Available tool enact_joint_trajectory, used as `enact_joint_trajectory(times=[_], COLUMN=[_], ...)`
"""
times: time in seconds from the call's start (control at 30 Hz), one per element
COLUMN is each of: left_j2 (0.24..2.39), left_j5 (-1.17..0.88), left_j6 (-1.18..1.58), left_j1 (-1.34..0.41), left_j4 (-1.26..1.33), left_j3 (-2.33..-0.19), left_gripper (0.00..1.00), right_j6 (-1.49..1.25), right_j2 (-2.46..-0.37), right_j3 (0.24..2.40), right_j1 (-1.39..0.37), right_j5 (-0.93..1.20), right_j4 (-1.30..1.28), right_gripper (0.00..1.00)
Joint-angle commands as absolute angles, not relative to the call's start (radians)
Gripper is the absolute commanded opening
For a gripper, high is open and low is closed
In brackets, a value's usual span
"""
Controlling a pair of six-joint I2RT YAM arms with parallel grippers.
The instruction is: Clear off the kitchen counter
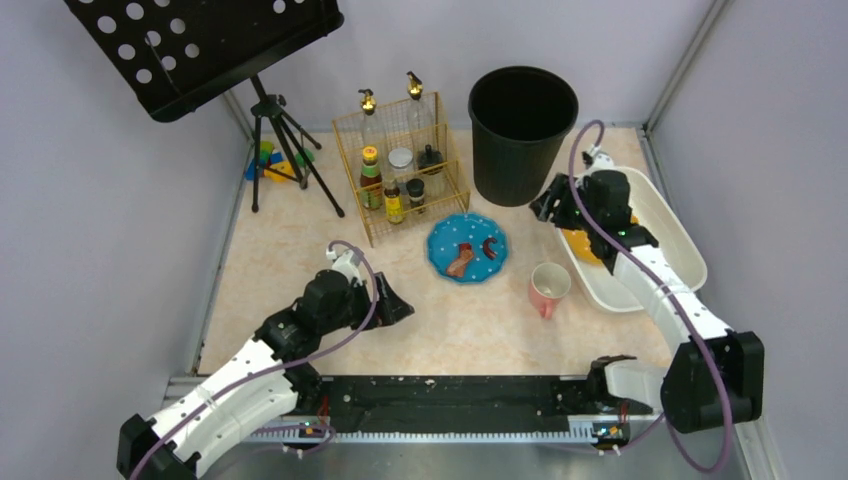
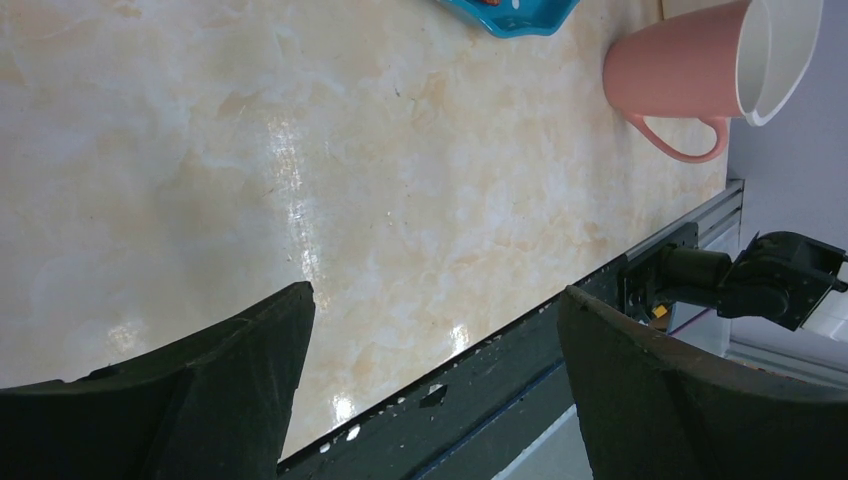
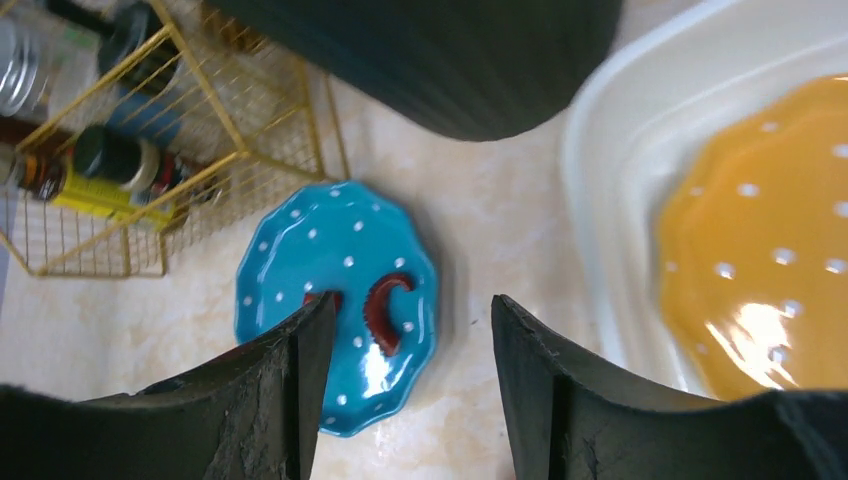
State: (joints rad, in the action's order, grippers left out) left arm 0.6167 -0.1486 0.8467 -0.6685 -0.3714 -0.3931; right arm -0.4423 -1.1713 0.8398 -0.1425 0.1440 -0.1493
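While left arm [image 1: 232, 376] crouches low, left fingers [image 2: 215, 395] wide, right fingers [image 3: 268, 400] half-spread, seemingly empty.

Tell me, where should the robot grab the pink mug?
By the rim, from above: one finger inside, one outside. The mug stands upright with its mouth open to the top. Its handle points toward the near edge, and the tub sits close on its right, so pinch the left wall.

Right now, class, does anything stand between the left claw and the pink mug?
Nothing visible does. Only bare kitchen counter lies between the open left claw and the pink mug; the blue plate sits beyond that line.
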Motion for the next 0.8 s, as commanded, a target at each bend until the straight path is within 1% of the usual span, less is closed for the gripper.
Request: enact_joint_trajectory(times=[0.0, 0.13, 0.2, 0.33, 0.77], left_j2=[0.654, 0.688, 0.7, 0.705, 0.683], left_j5=[-0.135, -0.142, -0.15, -0.153, -0.153], left_j6=[0.873, 0.884, 0.887, 0.892, 0.889], left_j1=[-0.672, -0.672, -0.672, -0.672, -0.672], left_j4=[-0.268, -0.235, -0.227, -0.225, -0.243], left_j3=[-0.429, -0.428, -0.429, -0.427, -0.409], left_gripper=[0.95, 0.94, 0.94, 0.94, 0.94], right_j6=[-0.374, -0.365, -0.346, -0.336, -0.315], right_j2=[-1.227, -1.292, -1.332, -1.409, -1.645], right_j3=[0.917, 0.956, 0.987, 1.023, 1.092], right_j1=[-0.241, -0.29, -0.314, -0.336, -0.36], right_j5=[0.195, 0.192, 0.19, 0.151, 0.087], right_j4=[-0.148, -0.151, -0.17, -0.187, -0.185], right_gripper=[0.58, 0.56, 0.5, 0.44, 0.29])
